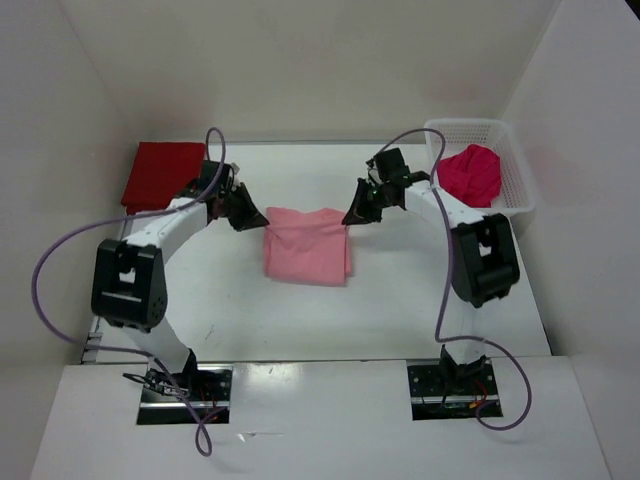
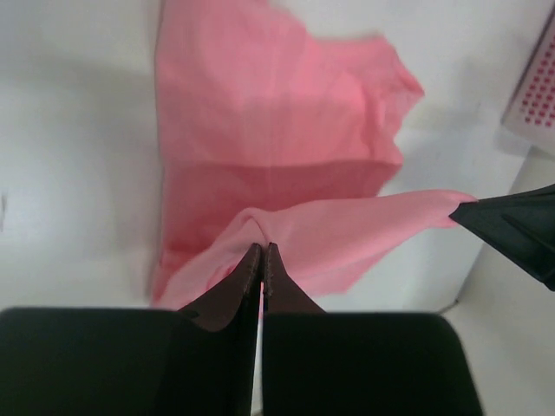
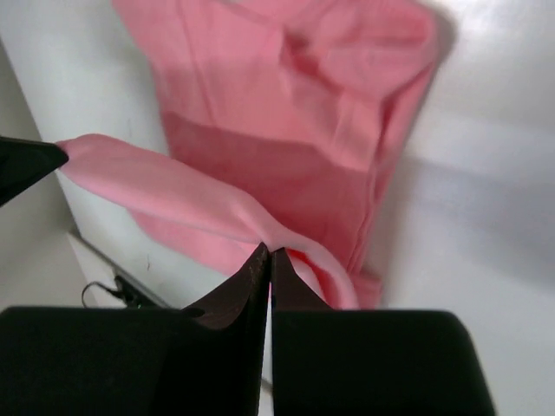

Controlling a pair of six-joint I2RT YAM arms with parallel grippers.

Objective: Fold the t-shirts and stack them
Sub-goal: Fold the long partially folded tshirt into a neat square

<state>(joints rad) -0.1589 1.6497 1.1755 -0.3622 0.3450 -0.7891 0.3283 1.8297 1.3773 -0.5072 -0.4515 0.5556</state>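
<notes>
- Pink cloth first: light pink t-shirt (image 1: pixel 307 245) at mid-worktop (image 1: pixel 400 300), between the two arms, near part lying flat.
- Left hand (image 1: pixel 255 218) at the shirt's far-left corner, jaws pressed together on a pinch of the pink fabric.
- Same seen from the left wrist: left hand (image 2: pixel 262 251) with cloth bunched right at the closed tips, and the rest of the light pink t-shirt (image 2: pixel 269 104) spread on the worktop beyond.
- Right hand (image 1: pixel 355 215) at the far-right corner, likewise clamped on the light pink t-shirt.
- Right wrist view: right hand (image 3: pixel 267 253) with fabric draped over the closed tips.
- Held edge stretched as a band from one hand to the other, raised off the worktop, with a darker shadowed strip on the shirt below it.
- Other hand's black tip visible at the far end of that band in each wrist view.
- Dark red t-shirt (image 1: pixel 162 175) folded into a flat rectangle at the far-left corner of the worktop, just behind the left arm, apart from the pink one.
- Magenta t-shirt (image 1: pixel 470 173) crumpled inside the white mesh basket (image 1: pixel 516 165) at far right, beside the right arm, neither hand on it.
</notes>
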